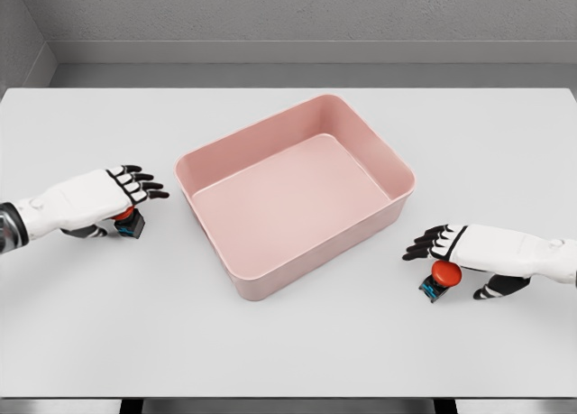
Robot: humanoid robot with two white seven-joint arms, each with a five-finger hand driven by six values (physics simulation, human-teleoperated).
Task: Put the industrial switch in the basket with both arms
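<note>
White table point(288, 351): beside a pink basket point(236, 151), left hand point(108, 197) and right hand point(473, 247) each rest loosely curled over a red-capped switch point(129, 221), point(442, 277), grip uncertain.

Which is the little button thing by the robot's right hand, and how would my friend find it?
Start at the big pink basket in the middle of the white table, then look toward its right front corner. Under the right hand sits the industrial switch: a round red button on a small dark base, easier to see than the one under the left hand.
</note>
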